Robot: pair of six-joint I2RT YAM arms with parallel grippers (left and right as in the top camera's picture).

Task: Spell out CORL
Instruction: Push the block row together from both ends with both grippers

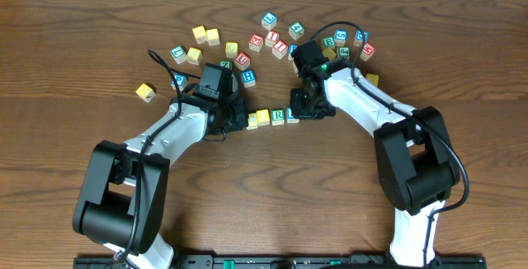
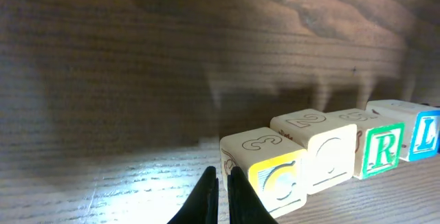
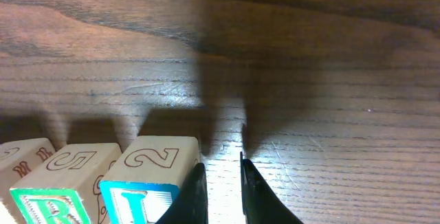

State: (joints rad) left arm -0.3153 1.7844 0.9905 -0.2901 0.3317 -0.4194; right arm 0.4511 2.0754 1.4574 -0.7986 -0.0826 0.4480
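Overhead: the row (image 1: 272, 116) of four blocks sits mid-table (image 1: 264, 211), long axis left-right. The left pincer (image 1: 234, 118) is at its left end and the right pincer (image 1: 308, 106) at its right end, each arm nearest its own end. The pincer tips are lost in dark housing here and some letters are too small to read. Spare blocks (image 1: 272, 38) are scattered well behind.

Left wrist: the left pincer (image 2: 220, 176) is clenched on nothing, tips almost together. The C block (image 2: 275, 179) is just right of it, whether touching I can't tell. O block (image 2: 323, 152), R block (image 2: 379, 148) and L block (image 2: 423, 135) run on past it. L is cut by the frame edge. C looks turned a little out of line, so I'd guess a nudge from this side is what's left.

Right wrist: the right pincer (image 3: 221, 162) is drawn nearly closed, slim gap, empty. The L block (image 3: 148, 176) is hard against its near finger, with the R block (image 3: 55, 186) beyond. The bottom edge crops both faces.
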